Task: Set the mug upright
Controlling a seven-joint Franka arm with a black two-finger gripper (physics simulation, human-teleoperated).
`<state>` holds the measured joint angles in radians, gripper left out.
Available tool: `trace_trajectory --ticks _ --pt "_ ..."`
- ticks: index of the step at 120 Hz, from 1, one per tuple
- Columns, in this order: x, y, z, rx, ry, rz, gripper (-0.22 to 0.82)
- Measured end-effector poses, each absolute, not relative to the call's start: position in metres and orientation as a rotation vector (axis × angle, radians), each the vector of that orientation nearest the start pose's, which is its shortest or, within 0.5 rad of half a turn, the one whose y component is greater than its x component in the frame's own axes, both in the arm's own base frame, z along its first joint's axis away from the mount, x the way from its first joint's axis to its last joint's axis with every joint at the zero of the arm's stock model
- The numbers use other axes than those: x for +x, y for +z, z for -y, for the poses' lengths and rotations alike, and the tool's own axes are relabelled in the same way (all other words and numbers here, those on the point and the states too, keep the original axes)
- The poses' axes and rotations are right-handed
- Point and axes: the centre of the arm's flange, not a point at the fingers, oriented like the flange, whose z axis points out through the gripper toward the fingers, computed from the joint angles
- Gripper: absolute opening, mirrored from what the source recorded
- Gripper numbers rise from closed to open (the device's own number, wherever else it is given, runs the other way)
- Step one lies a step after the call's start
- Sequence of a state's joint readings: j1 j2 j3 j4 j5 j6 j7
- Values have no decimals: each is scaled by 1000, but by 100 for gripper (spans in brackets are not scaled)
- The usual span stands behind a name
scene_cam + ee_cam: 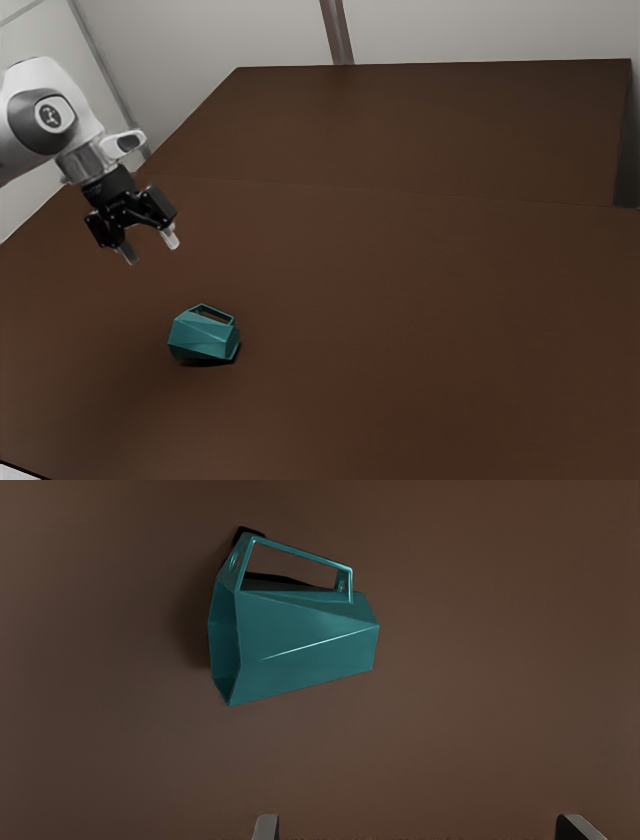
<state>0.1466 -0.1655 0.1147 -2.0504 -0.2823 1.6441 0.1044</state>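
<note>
Where the wrist view looks past the hand, the jaws are found open, one fingertip well apart from the other fingertip. In the exterior view, the jaws are raised above the table at the end of the arm, apart from the mug. The mug, faceted and teal, is found lying on its side on the table, toward the exterior view's left. Its long axis lies along the tabletop, roughly parallel to the line between the two fingertips, at a slight slant. The open mouth faces sideways, in the direction that runs from the second fingertip to the first and beyond; the narrower base end points the opposite way. The handle stands out from the side of the mug turned away from the fingertips in the wrist view. A dark shadow adjoins the mug. Beyond, the brown tabletop runs back toward a pale wall bearing a grey upright strip.
</note>
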Motion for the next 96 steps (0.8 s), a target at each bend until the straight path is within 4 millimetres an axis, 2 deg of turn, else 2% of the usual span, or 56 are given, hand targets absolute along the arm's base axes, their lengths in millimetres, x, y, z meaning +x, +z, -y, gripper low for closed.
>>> trace_trajectory --ticks 21,45,77,96 --pt "454 452 -120 -3564 327 340 60" --pt "438 397 -153 -3689 293 255 60" --pt "437 342 -166 -3843 173 69 60" --pt "439 317 -173 -3919 70 -9 60"
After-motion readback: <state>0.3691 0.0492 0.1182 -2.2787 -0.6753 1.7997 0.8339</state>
